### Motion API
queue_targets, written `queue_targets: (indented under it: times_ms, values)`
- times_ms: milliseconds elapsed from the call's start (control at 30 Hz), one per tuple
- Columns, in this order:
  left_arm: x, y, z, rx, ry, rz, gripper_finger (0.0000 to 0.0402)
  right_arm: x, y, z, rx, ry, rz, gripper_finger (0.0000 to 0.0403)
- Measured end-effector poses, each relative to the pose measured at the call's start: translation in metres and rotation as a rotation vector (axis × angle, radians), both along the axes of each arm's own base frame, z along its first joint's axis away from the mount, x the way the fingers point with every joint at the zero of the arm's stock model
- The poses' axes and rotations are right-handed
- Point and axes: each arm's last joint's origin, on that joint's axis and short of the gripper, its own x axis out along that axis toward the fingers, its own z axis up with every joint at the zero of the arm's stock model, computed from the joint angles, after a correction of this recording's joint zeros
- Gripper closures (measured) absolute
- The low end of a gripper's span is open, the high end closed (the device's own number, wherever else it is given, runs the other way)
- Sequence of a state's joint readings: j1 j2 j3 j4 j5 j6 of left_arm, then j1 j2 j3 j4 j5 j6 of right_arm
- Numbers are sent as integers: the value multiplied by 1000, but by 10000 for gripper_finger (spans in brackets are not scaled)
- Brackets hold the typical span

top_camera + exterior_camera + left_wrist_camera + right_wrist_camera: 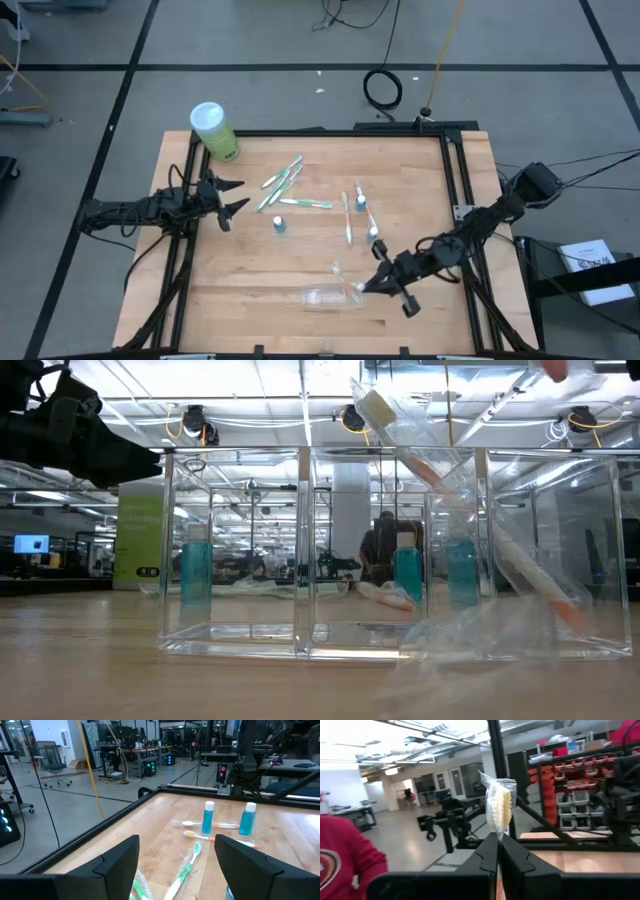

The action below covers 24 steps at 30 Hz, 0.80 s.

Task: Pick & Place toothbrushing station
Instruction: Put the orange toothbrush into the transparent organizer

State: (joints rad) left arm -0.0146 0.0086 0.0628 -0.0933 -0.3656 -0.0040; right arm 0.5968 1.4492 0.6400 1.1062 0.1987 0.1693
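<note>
The right gripper [372, 283] is holding a wrapped toothbrush [499, 809], jaws clamped on it, above the near box [330, 296]. The left gripper [232, 197] is waiting at the left, jaws apart. Several toothbrushes [283, 180] and tubes [279, 224] are lying mid-worktop, seemingly unplaced.

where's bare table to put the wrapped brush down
Bare wood along the near edge, left of the clear box, and between the left gripper and the blue tube. Crowded mid-table: green toothbrushes, pink ones. Right gripper pinches the brush.
</note>
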Motion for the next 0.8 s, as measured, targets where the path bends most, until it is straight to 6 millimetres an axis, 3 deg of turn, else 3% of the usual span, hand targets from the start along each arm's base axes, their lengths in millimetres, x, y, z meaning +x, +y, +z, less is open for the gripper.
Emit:
queue_targets:
  times_ms: [333,800]
  values:
    - [0,0,0,0,0,0,133,17,3,-18,23,40,-56,403]
    - [0,0,0,0,0,0,133,27,6,-49,38,137,-171,403]
